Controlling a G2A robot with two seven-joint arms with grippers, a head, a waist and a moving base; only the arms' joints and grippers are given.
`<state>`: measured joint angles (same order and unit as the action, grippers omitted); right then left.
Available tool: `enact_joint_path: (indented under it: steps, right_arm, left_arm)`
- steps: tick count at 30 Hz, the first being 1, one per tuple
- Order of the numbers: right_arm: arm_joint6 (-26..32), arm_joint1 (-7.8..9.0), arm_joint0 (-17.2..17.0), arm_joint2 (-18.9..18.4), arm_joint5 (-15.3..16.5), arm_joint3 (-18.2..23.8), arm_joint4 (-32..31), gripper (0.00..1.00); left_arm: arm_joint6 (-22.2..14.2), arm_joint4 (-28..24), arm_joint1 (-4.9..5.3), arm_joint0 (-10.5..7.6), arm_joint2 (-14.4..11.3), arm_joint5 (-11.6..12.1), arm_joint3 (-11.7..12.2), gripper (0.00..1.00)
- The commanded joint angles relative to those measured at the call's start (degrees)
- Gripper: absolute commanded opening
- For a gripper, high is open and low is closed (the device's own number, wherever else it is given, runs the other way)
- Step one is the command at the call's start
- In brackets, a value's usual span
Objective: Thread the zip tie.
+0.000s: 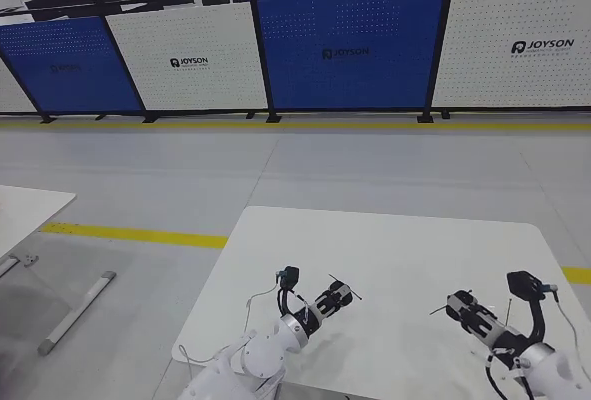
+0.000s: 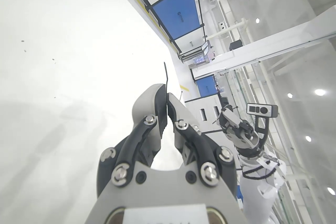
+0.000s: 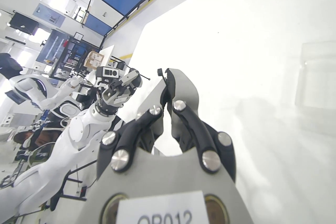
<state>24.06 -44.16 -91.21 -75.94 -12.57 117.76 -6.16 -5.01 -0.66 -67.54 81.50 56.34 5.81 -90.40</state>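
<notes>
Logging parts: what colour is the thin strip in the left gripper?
The thin strip is black; left wrist view.

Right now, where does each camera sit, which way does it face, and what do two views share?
Top view: above the arms, looking down at the white table; left arm and right arm show at its near edge.
Left wrist view: on that wrist, facing along its shut jaws pinching a black zip tie.
Right wrist view: on that wrist, facing along shut jaws pinching a second zip tie.
Shared: each wrist view shows the other arm.
</notes>
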Motion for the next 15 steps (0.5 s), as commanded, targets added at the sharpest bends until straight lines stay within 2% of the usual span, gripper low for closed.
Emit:
enact_joint_path:
  steps: [1,8,9,12,15]
  right_arm:
    - [0.03,0.0,0.03,-0.01,0.04,-0.03,0.06,0.0]
    - [-0.06,-0.07,-0.17,0.31,0.52,-0.15,-0.18,0.0]
    - [-1.12,-0.2,-0.42,0.33,1.85,-0.54,-0.55,0.0]
    - [-4.48,-0.6,-2.16,-1.48,8.0,-3.3,4.57,0.0]
    - [-7.85,-0.8,-5.48,-3.88,14.79,-5.34,7.01,0.0]
  left_arm:
    - [0.0,0.0,0.0,0.0,0.0,0.0,0.0,0.0]
    - [0.0,0.0,0.0,0.0,0.0,0.0,0.0,0.0]
    - [0.0,0.0,0.0,0.0,0.0,0.0,0.0,0.0]
    - [0.0,0.0,0.0,0.0,0.0,0.0,0.0,0.0]
    - [0.0,0.0,0.0,0.0,0.0,0.0,0.0,0.0]
